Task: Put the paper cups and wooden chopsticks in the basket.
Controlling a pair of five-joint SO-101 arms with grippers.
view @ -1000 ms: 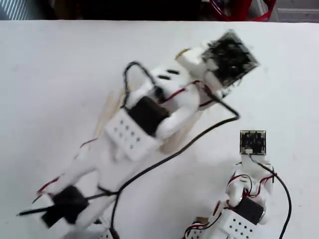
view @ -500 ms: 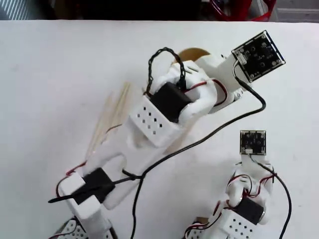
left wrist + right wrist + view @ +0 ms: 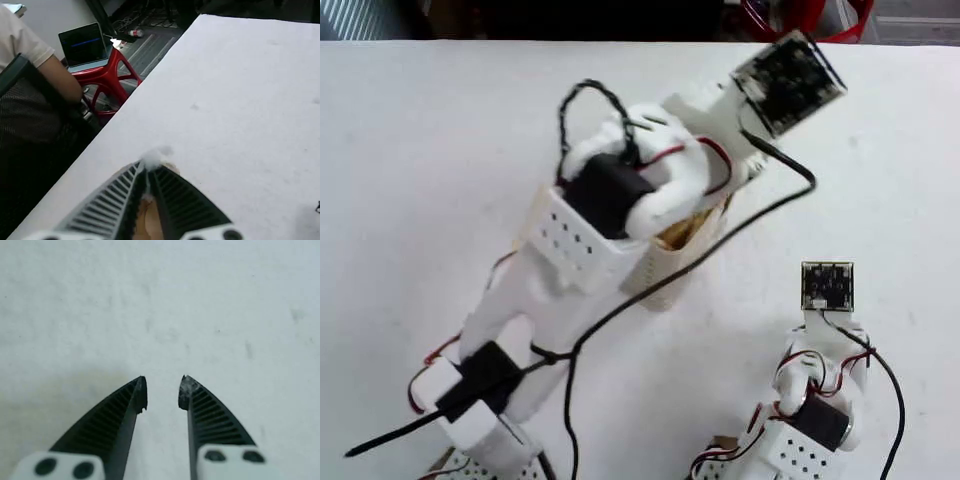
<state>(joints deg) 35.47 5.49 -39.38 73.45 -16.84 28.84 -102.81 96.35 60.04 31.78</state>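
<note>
In the high view a tan basket stands mid-table, partly under the left arm (image 3: 610, 200), which stretches from the near left corner toward the table's middle. My left gripper (image 3: 148, 167) is shut, and a thin brown paper cup wall (image 3: 145, 220) is pinched between its fingers above the white table. At the near right, my right gripper (image 3: 162, 387) hangs open just above bare table with nothing between its fingers; its arm (image 3: 820, 390) is folded low.
The white table (image 3: 430, 150) stretches wide on the left and far sides. A black cable (image 3: 720, 250) trails from the left arm across the middle. Beyond the far edge stand a red stool (image 3: 107, 75) and a seated person.
The left arm has swung left and its wrist camera has moved up and left. The wooden chopsticks that lay left of the arm half a second ago are now covered by it. The right arm has kept still.
</note>
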